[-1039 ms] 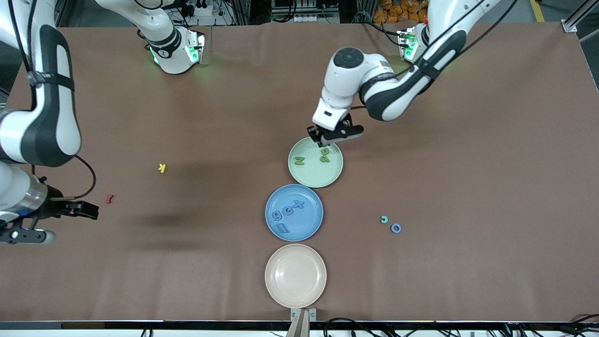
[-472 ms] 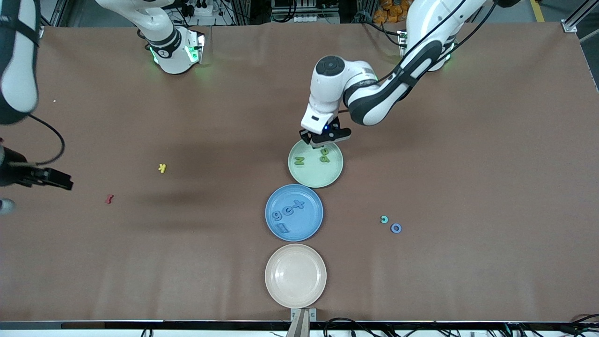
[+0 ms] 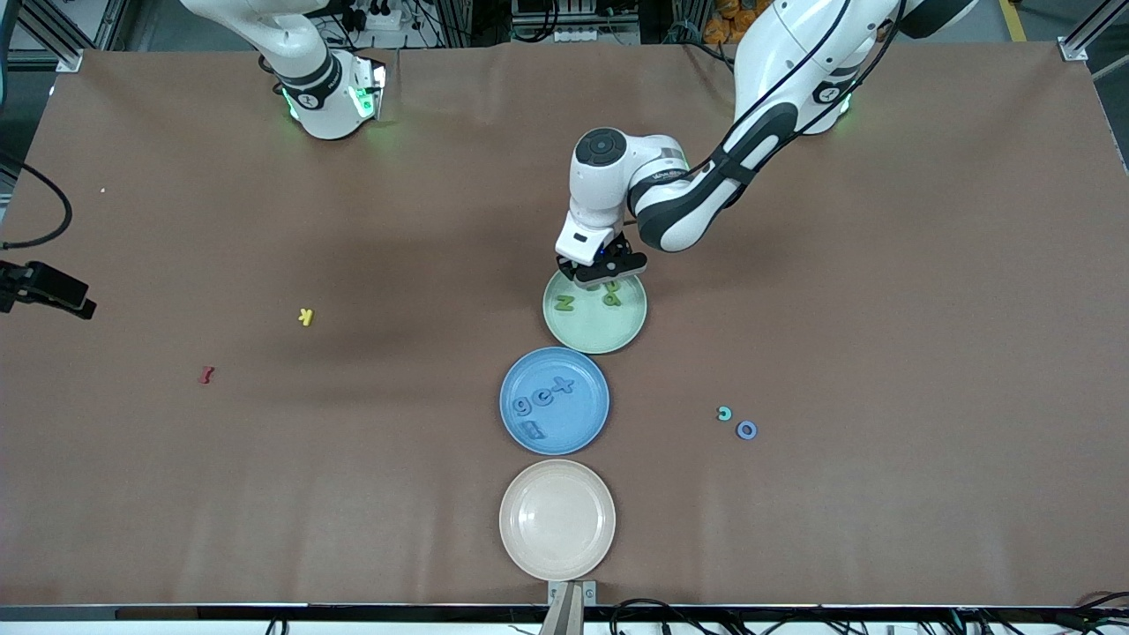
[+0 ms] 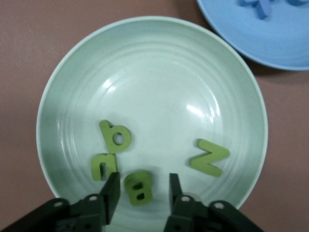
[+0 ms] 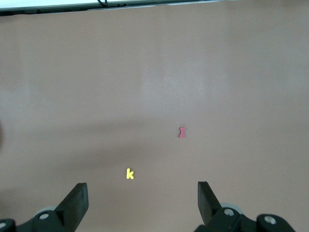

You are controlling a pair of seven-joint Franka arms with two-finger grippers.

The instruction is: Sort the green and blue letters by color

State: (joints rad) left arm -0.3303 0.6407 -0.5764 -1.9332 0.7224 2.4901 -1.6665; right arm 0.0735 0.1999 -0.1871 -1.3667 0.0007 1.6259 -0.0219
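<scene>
My left gripper (image 3: 601, 270) hangs low over the green plate (image 3: 617, 339), at its rim nearest the robots' bases. In the left wrist view its jaws (image 4: 140, 192) stand open, with a green letter (image 4: 137, 186) lying loose between them on the plate (image 4: 159, 63). Three more green letters rest there: an N (image 4: 208, 157) and two touching ones (image 4: 116, 137) (image 4: 105, 166). The blue plate (image 3: 582, 432) holds several blue letters (image 3: 542, 396). A blue O (image 3: 746, 430) and a teal C (image 3: 724, 413) lie on the table toward the left arm's end. My right gripper (image 5: 142, 203) is open and empty.
A beige plate (image 3: 557, 519) sits empty nearest the front camera. A small yellow K (image 3: 305, 317) and a small red letter (image 3: 206, 375) lie toward the right arm's end. The right gripper (image 3: 48, 291) is at that end's table edge.
The left gripper has come down onto the green plate's rim and opened, letting go of the green letter. The right arm has drawn back toward the table's edge.
</scene>
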